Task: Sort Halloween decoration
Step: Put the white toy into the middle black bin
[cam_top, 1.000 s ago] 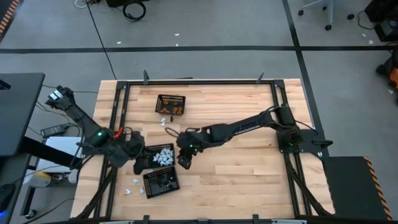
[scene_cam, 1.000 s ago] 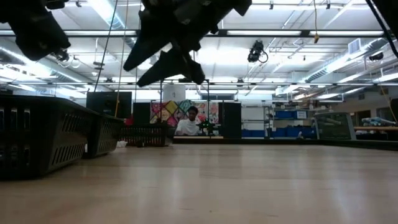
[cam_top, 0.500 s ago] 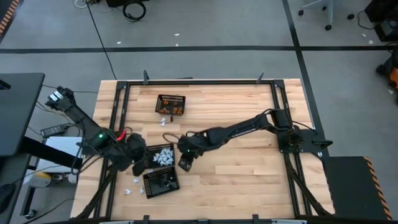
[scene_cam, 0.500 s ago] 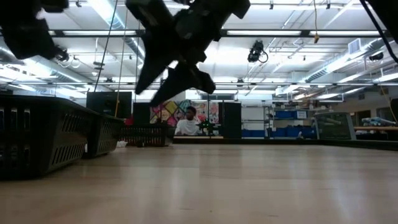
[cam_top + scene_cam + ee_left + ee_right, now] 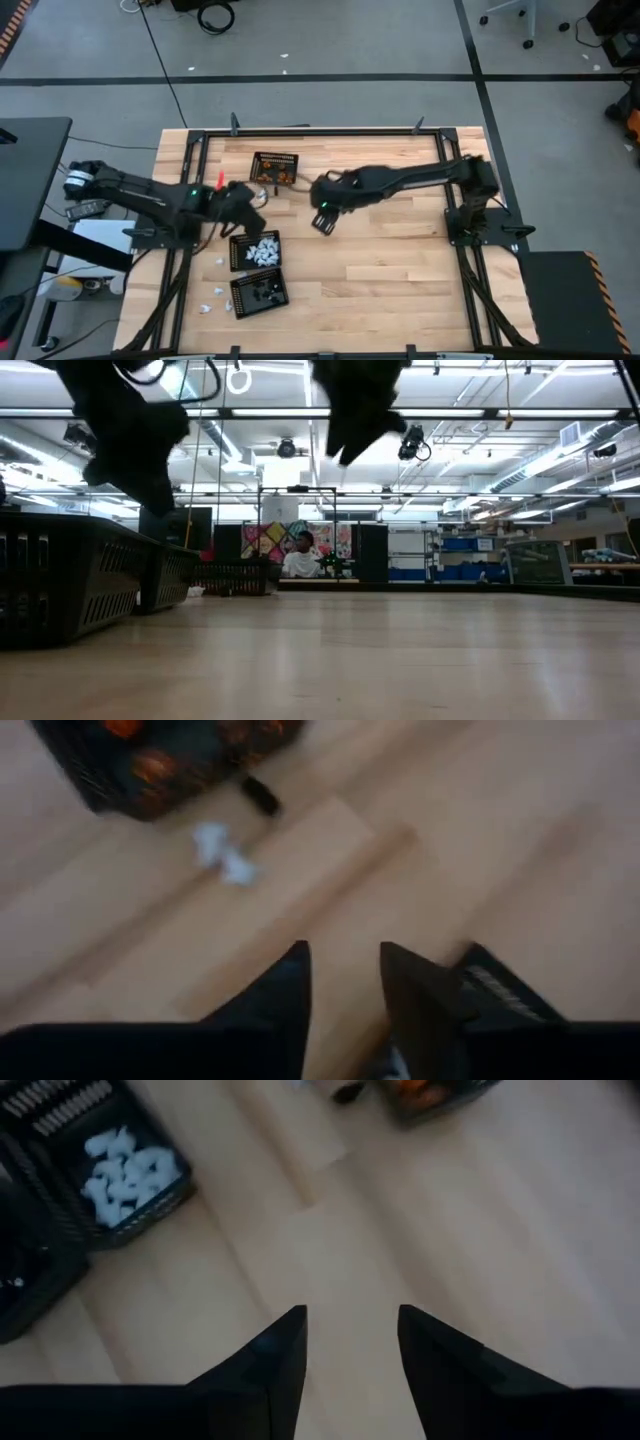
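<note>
Left tool [image 5: 252,198]: we see it spread, empty, left of centre.
Right tool [image 5: 323,220]: spread, empty, mid-frame.
White pieces [image 5: 263,250]: in the middle basket [image 5: 235,253], lower left.

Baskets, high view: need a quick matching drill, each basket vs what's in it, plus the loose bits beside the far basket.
Things:
1. far basket
2. middle basket
3. near basket
4. loose pieces on the table

Contents or state:
A. white pieces
B. orange pieces
C. outside any basket, white
D. black pieces

Pairs: 1-B, 2-A, 3-D, 4-C
</note>
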Available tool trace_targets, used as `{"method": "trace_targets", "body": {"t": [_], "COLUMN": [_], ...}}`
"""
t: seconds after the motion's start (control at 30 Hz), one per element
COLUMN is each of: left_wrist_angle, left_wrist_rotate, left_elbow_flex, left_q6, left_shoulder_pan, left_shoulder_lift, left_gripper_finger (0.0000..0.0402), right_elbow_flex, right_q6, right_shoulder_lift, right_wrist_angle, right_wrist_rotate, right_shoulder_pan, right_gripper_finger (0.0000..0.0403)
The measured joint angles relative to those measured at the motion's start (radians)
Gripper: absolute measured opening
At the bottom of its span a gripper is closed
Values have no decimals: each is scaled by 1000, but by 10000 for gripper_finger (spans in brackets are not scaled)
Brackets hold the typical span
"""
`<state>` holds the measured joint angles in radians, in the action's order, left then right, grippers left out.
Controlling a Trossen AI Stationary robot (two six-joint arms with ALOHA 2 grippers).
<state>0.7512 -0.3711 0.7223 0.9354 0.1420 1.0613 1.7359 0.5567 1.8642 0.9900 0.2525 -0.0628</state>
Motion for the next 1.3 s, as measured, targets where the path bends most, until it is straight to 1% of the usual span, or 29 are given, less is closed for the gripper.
{"method": "trace_targets", "body": {"t": [0.1,0.13,0.2,0.3,0.4,0.5,0.7,0.8,0.97,1.13,1.3], "left_wrist_angle": [-55,-60,-127,-152,-174,-188,-244,-240,-232,-230,-233], "left_wrist_rotate": [3,21,75,141,171,186,200,206,208,157,124], "left_elbow_flex": [0,-3,-2,-3,-2,-1,-2,-1,-1,-1,-1], "left_q6": [-92,-118,-144,-140,-114,-71,-58,-63,-64,-68,-84], "left_shoulder_pan": [-94,-123,-183,-253,-300,-325,-364,-380,-381,-382,-381], "left_shoulder_lift": [52,68,115,187,248,304,384,408,433,433,433], "left_gripper_finger": [163,174,191,208,217,220,220,220,220,220,220], "right_elbow_flex": [0,0,-6,-24,-28,-29,-29,-28,-29,-30,-29], "right_q6": [-51,-61,-83,-112,-156,-203,-269,-297,-318,-325,-325], "right_shoulder_lift": [-78,-100,-141,-180,-185,-181,-148,-130,-110,-98,-96], "right_wrist_angle": [34,31,27,6,-3,-16,-108,-153,-166,-179,-188], "right_wrist_rotate": [36,41,42,43,33,-6,-82,-125,-176,-208,-209], "right_shoulder_pan": [28,39,67,101,126,146,172,183,198,203,204], "right_gripper_finger": [162,162,162,162,162,162,162,162,162,162,162]}}
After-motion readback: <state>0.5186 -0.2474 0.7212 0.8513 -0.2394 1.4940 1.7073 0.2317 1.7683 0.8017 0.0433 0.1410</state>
